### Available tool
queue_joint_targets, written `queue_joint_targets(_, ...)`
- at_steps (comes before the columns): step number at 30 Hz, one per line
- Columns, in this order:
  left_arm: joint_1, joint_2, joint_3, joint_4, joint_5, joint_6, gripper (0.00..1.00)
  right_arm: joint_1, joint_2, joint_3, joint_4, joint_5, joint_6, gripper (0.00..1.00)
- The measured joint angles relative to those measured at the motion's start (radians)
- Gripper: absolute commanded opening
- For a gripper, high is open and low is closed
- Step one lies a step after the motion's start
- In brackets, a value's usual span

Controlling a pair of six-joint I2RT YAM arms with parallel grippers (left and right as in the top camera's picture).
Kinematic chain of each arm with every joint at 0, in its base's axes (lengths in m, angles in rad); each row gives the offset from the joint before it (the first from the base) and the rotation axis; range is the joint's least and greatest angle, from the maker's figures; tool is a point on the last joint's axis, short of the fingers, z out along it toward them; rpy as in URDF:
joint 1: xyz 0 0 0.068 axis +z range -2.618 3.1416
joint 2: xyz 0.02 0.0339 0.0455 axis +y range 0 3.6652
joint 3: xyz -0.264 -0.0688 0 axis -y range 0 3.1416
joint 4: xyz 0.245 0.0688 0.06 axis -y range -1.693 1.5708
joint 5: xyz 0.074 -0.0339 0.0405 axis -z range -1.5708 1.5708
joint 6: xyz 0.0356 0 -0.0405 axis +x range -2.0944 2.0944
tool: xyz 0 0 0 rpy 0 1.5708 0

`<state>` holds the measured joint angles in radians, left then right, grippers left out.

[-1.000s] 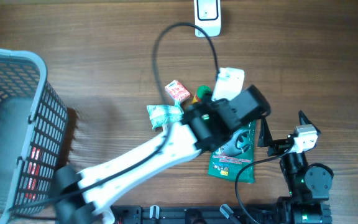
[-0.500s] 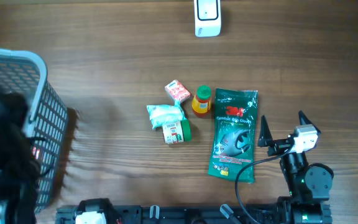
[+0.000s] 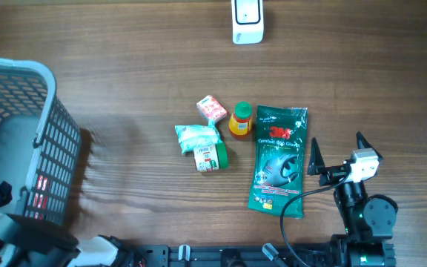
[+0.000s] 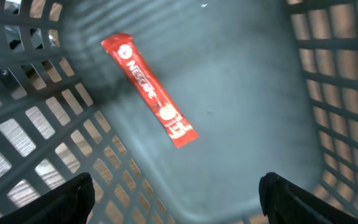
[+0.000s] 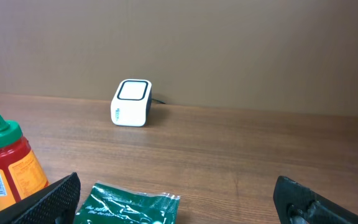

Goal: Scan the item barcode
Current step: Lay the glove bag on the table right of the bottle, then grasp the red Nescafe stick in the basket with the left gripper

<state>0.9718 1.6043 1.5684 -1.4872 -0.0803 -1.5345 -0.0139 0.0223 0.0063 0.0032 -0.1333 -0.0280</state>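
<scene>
From overhead, the grey mesh basket [image 3: 21, 68] stands at the left edge of the wooden table [image 3: 124, 89]. A patch of the red sachet [image 3: 41, 190] shows through its side wall, low inside. The white scanner [image 3: 247, 18] sits at the far edge, well apart from the basket. Mid-table lie a green pouch [image 3: 278, 159], an orange bottle [image 3: 240, 120] with a green cap, a small red carton [image 3: 211, 108] and a green-white packet [image 3: 196, 136]. The right gripper [image 3: 337, 144] rests near the pouch's right side, its fingers spread and holding nothing.

In the left wrist view, the sachet [image 4: 149, 89] is a long, narrow red stick with white Nescafé lettering. It lies flat and diagonal on the floor of the basket [image 4: 30, 124]. The left gripper [image 4: 179, 199] hangs above it, fingers wide apart and not touching it.

In the right wrist view, the right gripper [image 5: 179, 202] is spread wide. The scanner [image 5: 131, 102] stands ahead, with the bottle [image 5: 5, 162] at left and the pouch [image 5: 129, 208] just below.
</scene>
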Motion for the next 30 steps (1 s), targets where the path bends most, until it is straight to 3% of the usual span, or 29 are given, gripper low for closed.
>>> queue_joint_targets(5, 0.000, 0.109, -0.151, 0.126, 0.001, -0.067, 0.92, 0.000, 0.000, 0.000, 0.000, 0.000, 0.000, 1.00)
queue_joint_targets(11, -0.083, 0.126, -0.383, 0.397, -0.016, -0.084, 1.00, 0.000, 0.000, 0.000, 0.000, 0.000, 0.000, 1.00)
queue_joint_targets(14, -0.110, 0.127, -0.457, 0.508, -0.046, -0.083, 0.87, 0.000, 0.000, 0.000, 0.000, 0.000, 0.000, 1.00)
queue_joint_targets(16, -0.111, 0.124, -0.513, 0.560, -0.062, -0.088, 0.67, 0.000, 0.000, 0.000, 0.000, 0.000, 0.000, 1.00)
queue_joint_targets(17, -0.111, 0.119, -0.524, 0.574, -0.076, -0.088, 0.46, 0.000, 0.000, 0.000, 0.000, 0.000, 0.000, 1.00)
queue_joint_targets(18, -0.111, 0.113, -0.534, 0.581, -0.095, -0.094, 0.04, 0.000, 0.000, 0.000, 0.000, 0.000, 0.000, 1.00)
queue_joint_targets(26, -0.112, 0.098, -0.543, 0.542, -0.187, -0.045, 0.04, 0.000, 0.000, 0.000, 0.000, 0.000, 0.000, 1.00)
queue_joint_targets(30, -0.112, -0.045, -0.286, 0.380, -0.165, 0.064, 0.04, 0.000, 0.000, 0.000, 0.000, 0.000, 0.000, 0.99)
